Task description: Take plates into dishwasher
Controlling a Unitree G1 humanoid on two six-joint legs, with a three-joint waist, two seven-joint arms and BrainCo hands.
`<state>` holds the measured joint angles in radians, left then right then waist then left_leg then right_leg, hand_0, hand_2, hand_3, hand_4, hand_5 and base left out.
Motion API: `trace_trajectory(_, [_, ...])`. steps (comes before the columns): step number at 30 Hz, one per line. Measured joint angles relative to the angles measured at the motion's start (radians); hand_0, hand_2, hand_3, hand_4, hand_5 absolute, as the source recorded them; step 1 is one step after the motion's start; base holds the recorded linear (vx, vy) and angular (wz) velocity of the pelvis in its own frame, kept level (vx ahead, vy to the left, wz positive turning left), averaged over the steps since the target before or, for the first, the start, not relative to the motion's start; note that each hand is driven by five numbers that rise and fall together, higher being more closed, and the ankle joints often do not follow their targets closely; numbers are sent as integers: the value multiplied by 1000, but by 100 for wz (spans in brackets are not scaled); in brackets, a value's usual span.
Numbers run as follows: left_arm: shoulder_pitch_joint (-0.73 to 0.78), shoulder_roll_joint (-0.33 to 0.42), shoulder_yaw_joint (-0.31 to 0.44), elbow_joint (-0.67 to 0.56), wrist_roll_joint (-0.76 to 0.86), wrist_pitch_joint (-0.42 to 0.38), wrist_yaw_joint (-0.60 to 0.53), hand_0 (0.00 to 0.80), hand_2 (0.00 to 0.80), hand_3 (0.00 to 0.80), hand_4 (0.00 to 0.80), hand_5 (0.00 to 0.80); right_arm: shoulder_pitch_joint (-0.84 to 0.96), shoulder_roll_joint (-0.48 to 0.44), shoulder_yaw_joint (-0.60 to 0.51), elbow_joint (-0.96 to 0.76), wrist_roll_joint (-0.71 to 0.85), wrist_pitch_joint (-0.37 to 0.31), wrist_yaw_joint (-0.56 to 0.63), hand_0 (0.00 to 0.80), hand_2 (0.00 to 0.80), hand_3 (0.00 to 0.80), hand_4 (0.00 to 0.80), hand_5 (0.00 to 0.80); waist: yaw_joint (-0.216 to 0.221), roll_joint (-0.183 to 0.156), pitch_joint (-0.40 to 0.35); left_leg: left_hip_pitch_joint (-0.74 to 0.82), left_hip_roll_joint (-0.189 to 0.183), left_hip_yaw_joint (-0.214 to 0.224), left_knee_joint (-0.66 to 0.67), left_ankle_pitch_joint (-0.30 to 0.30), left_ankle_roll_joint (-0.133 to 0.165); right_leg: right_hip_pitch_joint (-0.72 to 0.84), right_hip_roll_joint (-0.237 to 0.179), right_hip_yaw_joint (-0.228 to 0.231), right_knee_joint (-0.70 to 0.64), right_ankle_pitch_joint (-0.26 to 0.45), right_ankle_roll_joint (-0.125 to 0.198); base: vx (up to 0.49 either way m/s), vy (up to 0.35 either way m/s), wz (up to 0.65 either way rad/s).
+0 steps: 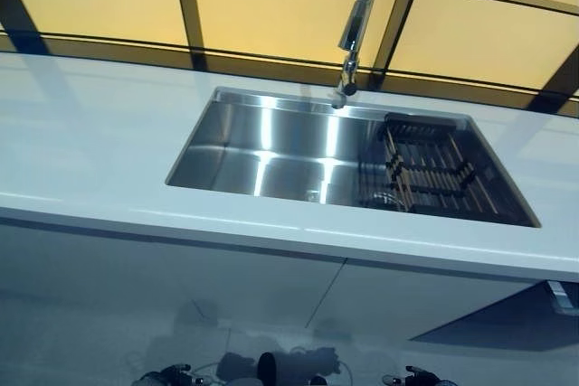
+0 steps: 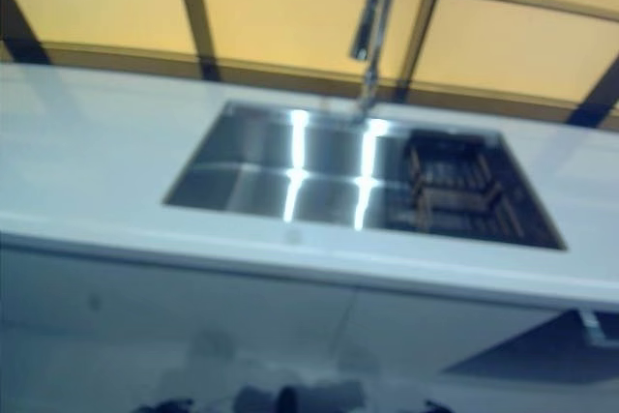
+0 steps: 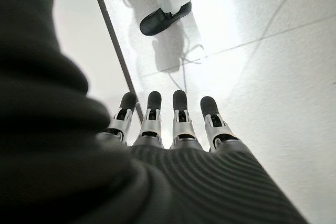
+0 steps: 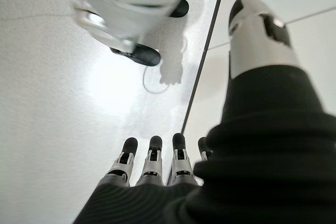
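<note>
I see no plate in any view. A steel sink (image 1: 271, 146) is set into the white counter (image 1: 90, 133), and a dark slatted dish rack (image 1: 425, 169) lies in its right part. My left hand (image 3: 181, 121) hangs beside the cabinet front with its fingers straight, pointing at the pale floor and holding nothing. On the other side my right hand (image 4: 152, 163) also hangs down, fingers straight and thumb (image 4: 257, 35) apart, with nothing in it.
A tall chrome tap (image 1: 357, 24) rises behind the sink, before amber windows. White cabinet fronts (image 1: 181, 287) run under the counter. At the lower right a dark gap (image 1: 507, 323) opens beside a silver fitting (image 1: 561, 296).
</note>
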<state>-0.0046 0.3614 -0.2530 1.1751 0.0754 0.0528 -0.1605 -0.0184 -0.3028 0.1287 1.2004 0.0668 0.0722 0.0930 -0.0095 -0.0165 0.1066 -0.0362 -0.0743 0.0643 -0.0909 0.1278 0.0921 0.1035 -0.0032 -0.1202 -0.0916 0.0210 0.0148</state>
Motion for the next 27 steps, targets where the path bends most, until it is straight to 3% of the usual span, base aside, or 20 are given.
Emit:
trace_trajectory(2, [8, -17, 0, 0, 0, -1, 0, 0, 0, 0, 0, 0, 3, 0, 1, 0, -7, 1, 1, 0, 0, 0, 0, 0, 3, -14, -1, 7, 4, 47, 12, -22, -38, 1, -21, -11, 0, 14, -18, 2, -245, 32])
trace_trajectory(3, [9, -22, -2, -1, 0, 0, 0, 0, 0, 0, 0, 0, 1, 1, 2, -4, -9, 1, 1, 0, 0, 0, 0, 0, 2, -22, -1, 9, 17, 48, 43, -24, -37, 3, -32, -23, 0, 14, -22, -2, -202, 16])
trace_trajectory(5, [5, -39, -4, -10, -1, -2, 4, 0, 0, 0, 0, 0, 2, -1, 3, -4, -12, 5, 0, 0, 0, 0, 0, 0, -2, -7, -8, 45, 72, 60, 32, -20, -71, 14, -21, -40, 5, 6, -9, 6, -164, 26])
trace_trajectory(11, [2, -46, -23, -12, -1, -20, 6, 0, 0, 0, 0, 0, 6, 3, 3, 0, -16, 21, -1, 0, 0, 0, 0, 0, -2, -9, -14, 79, 78, 61, 3, -10, -73, 38, -15, -39, 2, 2, -10, 1, -91, 3])
trace_trajectory(19, [16, -58, -23, -12, -1, -19, 8, 0, 0, 0, 0, 0, 10, -25, 3, 1, -16, 22, -2, 0, 0, 0, 0, 0, -3, 47, -27, 82, 90, 48, 2, -5, -84, 42, -2, -42, 2, -1, -23, 2, -7, 1])
trace_trajectory(27, [30, -73, -24, -10, -1, -18, 9, 0, 0, 0, 0, 0, 25, -31, 2, 1, -16, 22, -2, 0, 0, 0, 0, 0, -4, 54, -31, 95, 104, 45, 1, -6, -100, 55, 12, -45, 2, -7, -35, 7, 11, 0])
